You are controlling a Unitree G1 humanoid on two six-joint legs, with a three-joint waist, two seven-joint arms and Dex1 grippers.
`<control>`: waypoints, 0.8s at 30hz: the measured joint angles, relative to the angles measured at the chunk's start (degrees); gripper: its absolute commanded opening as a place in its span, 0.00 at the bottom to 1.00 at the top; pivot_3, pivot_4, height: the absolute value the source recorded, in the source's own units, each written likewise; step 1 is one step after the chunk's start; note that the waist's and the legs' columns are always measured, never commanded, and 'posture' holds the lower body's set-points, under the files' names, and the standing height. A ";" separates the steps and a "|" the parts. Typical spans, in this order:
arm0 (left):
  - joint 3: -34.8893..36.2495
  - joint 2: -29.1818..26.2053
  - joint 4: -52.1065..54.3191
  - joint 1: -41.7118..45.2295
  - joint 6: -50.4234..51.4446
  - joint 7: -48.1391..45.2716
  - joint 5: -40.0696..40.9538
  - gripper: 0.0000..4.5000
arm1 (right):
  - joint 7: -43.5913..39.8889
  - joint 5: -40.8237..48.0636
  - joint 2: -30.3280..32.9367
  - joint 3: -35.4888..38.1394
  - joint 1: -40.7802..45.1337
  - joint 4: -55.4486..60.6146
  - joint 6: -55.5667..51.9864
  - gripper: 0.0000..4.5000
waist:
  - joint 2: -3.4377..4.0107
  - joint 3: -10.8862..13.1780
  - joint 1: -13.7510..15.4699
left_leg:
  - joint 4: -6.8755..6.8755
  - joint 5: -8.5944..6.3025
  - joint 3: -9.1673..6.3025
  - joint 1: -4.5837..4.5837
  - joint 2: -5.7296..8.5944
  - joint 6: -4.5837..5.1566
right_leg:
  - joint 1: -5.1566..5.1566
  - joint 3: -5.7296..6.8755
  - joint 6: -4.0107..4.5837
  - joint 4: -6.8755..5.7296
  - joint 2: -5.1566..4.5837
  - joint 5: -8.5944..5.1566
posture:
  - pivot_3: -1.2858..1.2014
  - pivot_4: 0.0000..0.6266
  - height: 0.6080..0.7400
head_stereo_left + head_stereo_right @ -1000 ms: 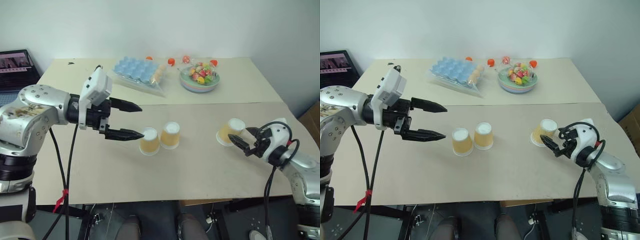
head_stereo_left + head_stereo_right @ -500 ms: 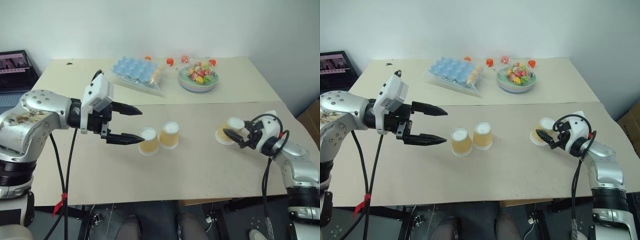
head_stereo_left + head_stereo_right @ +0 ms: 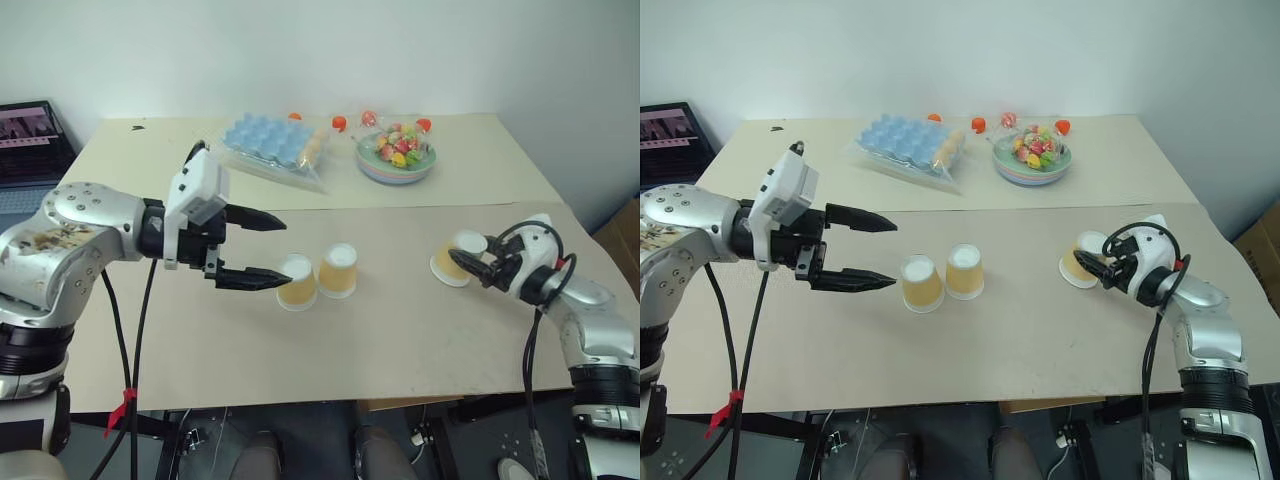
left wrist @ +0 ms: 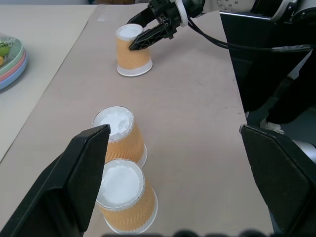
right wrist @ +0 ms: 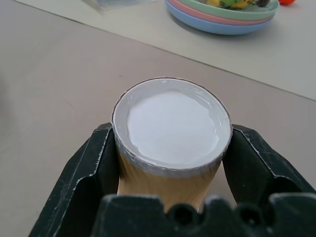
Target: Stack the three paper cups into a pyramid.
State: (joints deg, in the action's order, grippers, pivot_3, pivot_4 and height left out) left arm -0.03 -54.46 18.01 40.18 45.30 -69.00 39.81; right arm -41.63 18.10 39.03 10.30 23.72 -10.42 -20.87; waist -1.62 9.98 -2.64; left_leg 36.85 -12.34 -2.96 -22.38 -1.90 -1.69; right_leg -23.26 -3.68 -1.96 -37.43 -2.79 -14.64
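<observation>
Two paper cups stand upside down, side by side, at the middle of the table. My left gripper hovers just left of them, open, with nothing between its fingers. The third paper cup stands upside down toward the right. My right gripper is shut on it from the right. In the right wrist view the black fingers press both sides of that cup just below its white base. The left wrist view shows the pair close by and the gripped cup farther off.
A blue egg tray in clear wrap and a bowl of coloured candies sit at the back of the table, with small orange balls near them. A screen stands off the table's left edge.
My right gripper has moved in around the right-hand cup and gone from open to shut on it. The left gripper stays open in the same place.
</observation>
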 measured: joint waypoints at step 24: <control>6.61 0.00 -4.24 -23.09 -15.51 1.30 -8.58 1.00 | -7.09 7.61 -3.42 -16.03 34.77 14.86 -33.54 0.61 | 0.21 0.16 0.11 | 0.13 -0.02 0.13 -0.70 -0.15 0.04 | -1.09 -0.25 0.13 -0.55 0.19 0.03 | 0.52 0.24 1.00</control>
State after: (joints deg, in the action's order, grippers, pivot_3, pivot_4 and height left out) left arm 6.58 -54.45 13.76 17.09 29.79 -67.70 31.23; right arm -48.72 25.71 35.61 -5.73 58.49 4.43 -54.41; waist -1.41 10.14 -2.52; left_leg 36.98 -12.36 -2.84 -23.08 -2.05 -1.66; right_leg -24.35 -3.93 -1.83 -37.98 -2.60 -14.61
